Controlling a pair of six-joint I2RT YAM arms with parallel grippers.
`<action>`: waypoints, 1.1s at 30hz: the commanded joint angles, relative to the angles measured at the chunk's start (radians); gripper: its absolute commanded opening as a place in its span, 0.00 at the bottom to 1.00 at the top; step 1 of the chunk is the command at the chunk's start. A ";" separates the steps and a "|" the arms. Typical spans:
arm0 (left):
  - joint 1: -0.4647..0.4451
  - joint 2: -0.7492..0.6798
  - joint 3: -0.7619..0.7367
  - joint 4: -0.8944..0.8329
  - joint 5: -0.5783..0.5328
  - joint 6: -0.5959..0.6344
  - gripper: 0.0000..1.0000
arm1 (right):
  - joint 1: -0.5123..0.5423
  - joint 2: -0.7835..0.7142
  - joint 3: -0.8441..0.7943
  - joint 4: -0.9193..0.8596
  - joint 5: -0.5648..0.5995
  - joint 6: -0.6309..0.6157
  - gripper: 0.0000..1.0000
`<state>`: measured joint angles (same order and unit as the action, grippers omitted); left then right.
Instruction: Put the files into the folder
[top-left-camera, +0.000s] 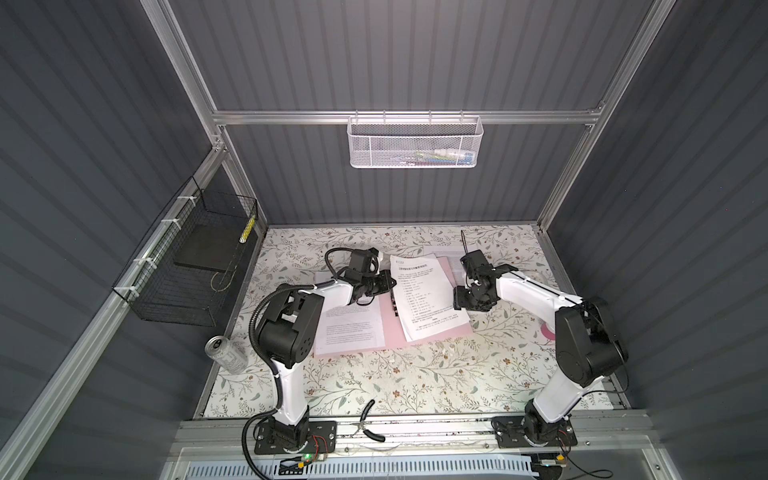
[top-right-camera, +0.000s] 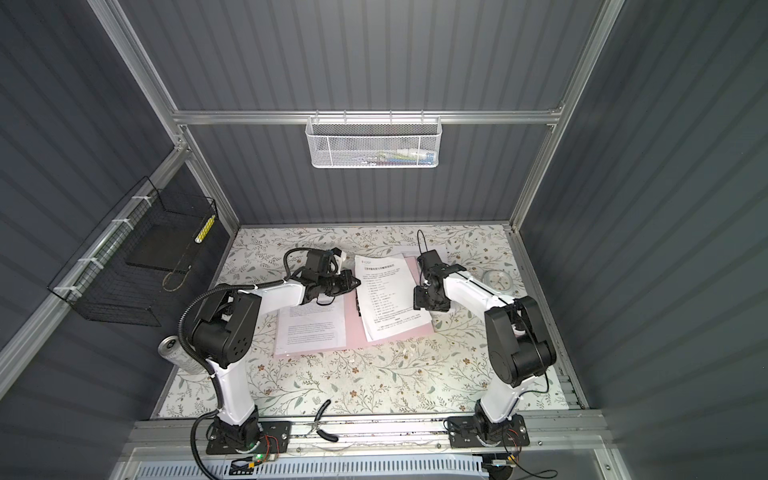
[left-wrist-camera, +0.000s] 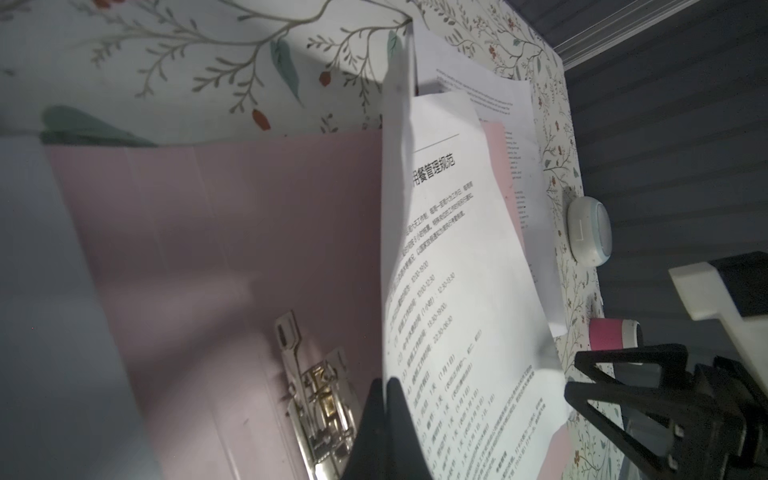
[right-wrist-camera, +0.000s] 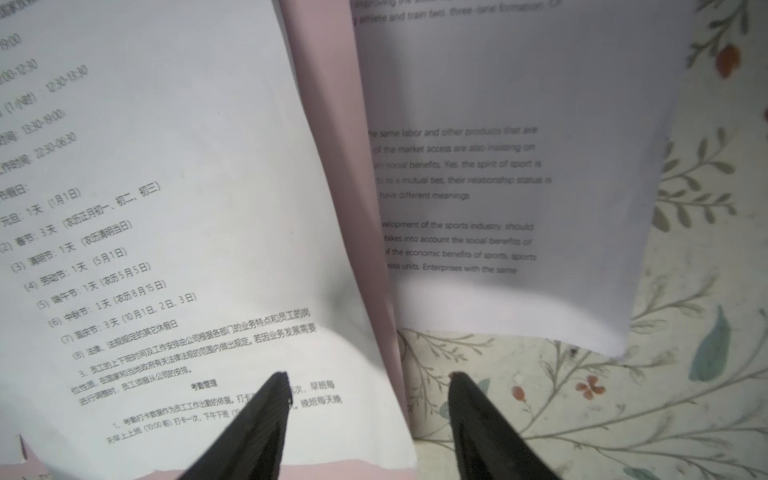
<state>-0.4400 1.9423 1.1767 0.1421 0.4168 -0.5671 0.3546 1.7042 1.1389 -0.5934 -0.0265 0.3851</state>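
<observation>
**Left arm** (top-left-camera: 332, 291): we record it bent at the elbow, with the forearm reaching in over the folder (top-left-camera: 390, 332). The left gripper (left-wrist-camera: 384, 399) has its black fingers (left-wrist-camera: 399, 436) pinched together on the raised long edge of the headed sheet (top-left-camera: 424, 291), just beside the silver metal clip (left-wrist-camera: 316, 399).

**Right arm** (top-left-camera: 532, 291): we log it folded inward. The right gripper (right-wrist-camera: 370, 399) points down with its fingers (right-wrist-camera: 257, 428) spread apart, holding nothing. One finger is over the headed sheet's corner, the other over the floral tablecloth (top-left-camera: 415, 374).

**Folder:** thin, matte, pale pink, lying open flat mid-table.
- A printed sheet (top-left-camera: 349, 328) lies on its left half.
- The headed sheet lies skewed and buckled on its right half.
- An English-text sheet (right-wrist-camera: 519, 166) is tucked partly under its right edge.

**White mesh basket** (top-left-camera: 415, 141), on the back rail: it holds several coloured pens or markers.

**Black wire basket** (top-left-camera: 187, 266), on the left wall: it holds a flat black slab (top-left-camera: 203, 253).
</observation>
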 joint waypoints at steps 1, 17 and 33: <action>-0.006 0.029 0.046 -0.006 0.033 0.033 0.00 | -0.009 -0.019 -0.024 0.031 -0.043 0.003 0.63; -0.008 0.198 0.203 -0.024 0.050 0.066 0.00 | -0.014 -0.001 -0.030 0.058 -0.073 0.009 0.63; -0.001 0.242 0.218 -0.063 0.039 0.086 0.00 | -0.015 0.017 -0.022 0.058 -0.092 0.015 0.63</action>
<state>-0.4400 2.1738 1.3735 0.1078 0.4454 -0.5125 0.3428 1.7103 1.1145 -0.5346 -0.1097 0.3901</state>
